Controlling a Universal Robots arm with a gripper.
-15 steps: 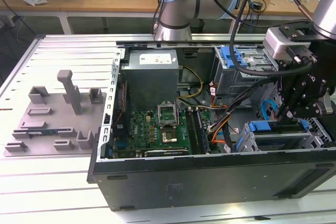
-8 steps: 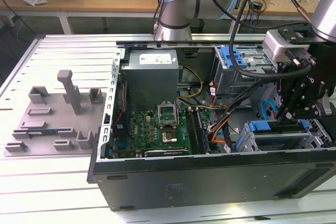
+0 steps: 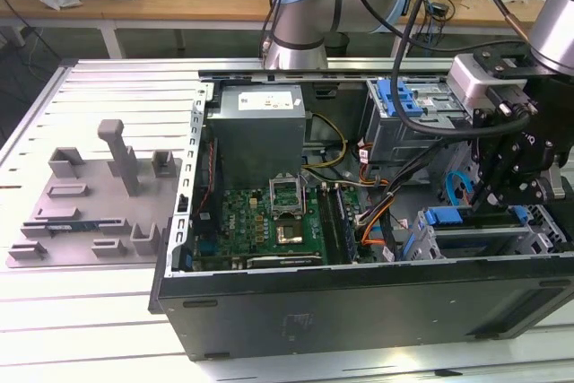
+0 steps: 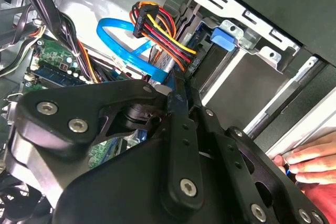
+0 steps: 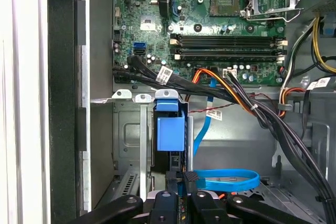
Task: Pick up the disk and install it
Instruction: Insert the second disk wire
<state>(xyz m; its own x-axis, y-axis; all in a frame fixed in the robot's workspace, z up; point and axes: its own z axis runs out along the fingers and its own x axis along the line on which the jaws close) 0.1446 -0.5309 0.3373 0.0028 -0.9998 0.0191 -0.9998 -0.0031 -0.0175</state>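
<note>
Exterior view high, overlooking open case (image 3: 359, 302); both wrist views close inside

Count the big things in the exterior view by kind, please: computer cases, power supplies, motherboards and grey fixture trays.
computer case: 1
grey power supply: 1
motherboard: 1
grey fixture tray: 1
Total: 4
</note>
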